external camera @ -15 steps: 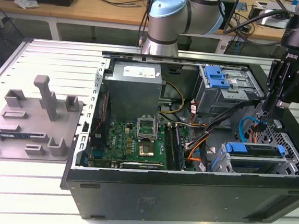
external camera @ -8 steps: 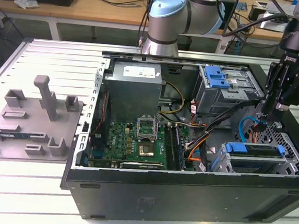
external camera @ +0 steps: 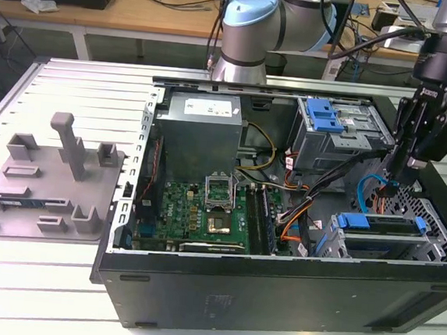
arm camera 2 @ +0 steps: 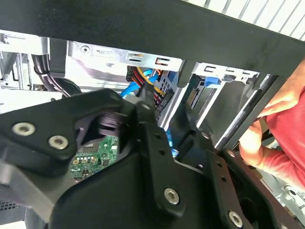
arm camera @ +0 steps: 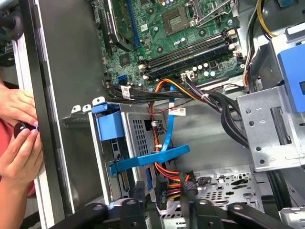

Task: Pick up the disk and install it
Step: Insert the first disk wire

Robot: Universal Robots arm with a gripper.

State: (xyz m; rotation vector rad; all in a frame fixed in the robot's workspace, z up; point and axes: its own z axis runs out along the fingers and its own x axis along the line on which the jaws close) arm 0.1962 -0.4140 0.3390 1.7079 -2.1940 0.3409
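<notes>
My gripper [external camera: 397, 173] hangs inside the open computer case [external camera: 275, 291], at the exterior view's right. It is partly open, but I cannot tell whether it holds anything.

Closest beneath it in the first wrist view are a blue data cable [arm camera: 167, 121] and a bundle of orange, red and yellow power wires [arm camera: 164, 174].

Just beyond these is the disk [external camera: 381, 228]. It lies flat in the metal drive cage [external camera: 334, 244] at the case's corner, with its blue carrier rail showing along the top. The disk is near my gripper but apart from it, lower down and not touching.

By my judgement the pick-up is done and the disk is already in its bay. I cannot tell whether it is pushed fully home or cabled.

A person's two hands hold a small black thing outside the case wall.

Farther in lies the green motherboard [external camera: 208, 209].

Farthest away, outside the case at the exterior view's left, stands the grey moulded fixture [external camera: 50, 176] with its upright posts, well apart from both my gripper and the disk.
</notes>
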